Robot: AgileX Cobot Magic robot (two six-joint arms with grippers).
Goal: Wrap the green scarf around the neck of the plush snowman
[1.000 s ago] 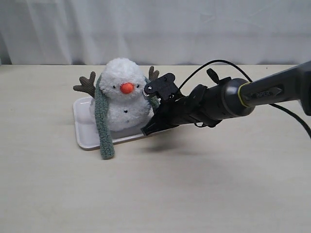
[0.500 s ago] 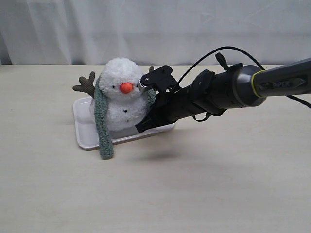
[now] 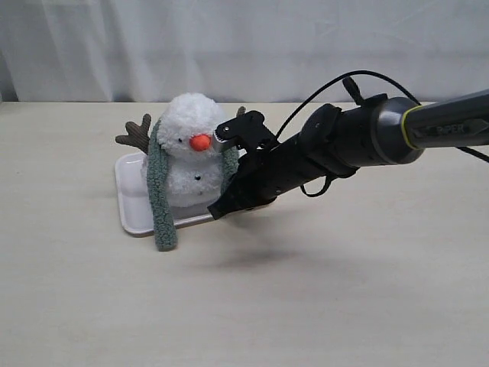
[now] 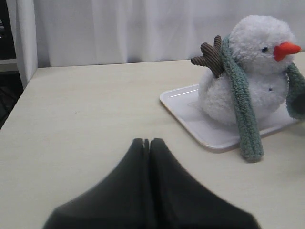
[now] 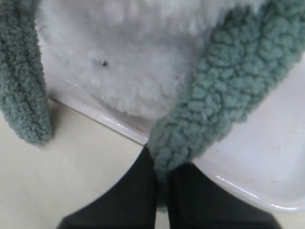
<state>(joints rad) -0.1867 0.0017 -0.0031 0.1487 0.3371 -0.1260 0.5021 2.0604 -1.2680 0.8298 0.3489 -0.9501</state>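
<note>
The plush snowman [image 3: 189, 149] sits upright on a white tray [image 3: 131, 206], with its orange nose facing the camera. The green scarf [image 3: 160, 195] is draped behind its neck. One end hangs down its right side to the table [image 4: 244, 109]. The other end [image 5: 224, 95] comes down the snowman's left side, and my right gripper [image 3: 221, 208] is shut on its tip, low at the tray's front edge [image 5: 162, 167]. My left gripper [image 4: 146, 141] is shut and holds nothing; it is well off to the side of the tray and does not show in the exterior view.
A white curtain [image 3: 244, 46] hangs behind the beige table [image 3: 306, 306]. The right arm [image 3: 359, 145] slants in from the right, with a black cable looping above it. The tray's rim [image 5: 248, 186] runs just beneath the right fingers.
The right gripper has carried the scarf end leftward and toward the camera, from beside the snowman's body to in front of it. The snowman has leaned slightly.
</note>
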